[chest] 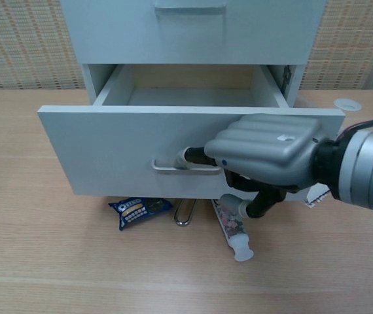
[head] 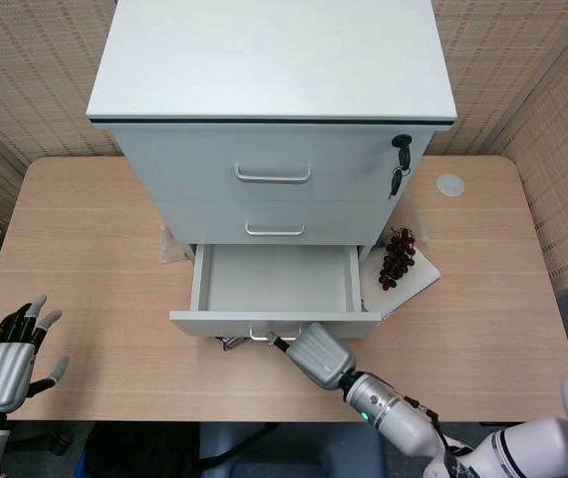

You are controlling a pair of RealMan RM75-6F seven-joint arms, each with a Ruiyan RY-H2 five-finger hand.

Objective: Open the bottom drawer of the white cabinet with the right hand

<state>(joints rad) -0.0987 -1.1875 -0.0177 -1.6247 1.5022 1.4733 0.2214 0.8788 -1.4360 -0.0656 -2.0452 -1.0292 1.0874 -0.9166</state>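
Note:
The white cabinet point(head: 274, 90) stands at the back of the table, with its bottom drawer point(head: 274, 279) pulled well out and empty inside. My right hand point(head: 319, 356) sits in front of the drawer front point(chest: 121, 157). Its fingers curl around the metal handle point(chest: 170, 167) from the right. My left hand point(head: 5, 354) hovers at the table's near left corner, fingers spread, holding nothing.
Under the drawer front lie a blue snack packet point(chest: 137, 207), a brass padlock point(chest: 184, 212) and a tube point(chest: 232, 229), partly covered. Dark grapes point(head: 397, 259) rest on a white notebook point(head: 409, 284) right of the drawer. Keys point(head: 400, 164) hang from the top drawer's lock.

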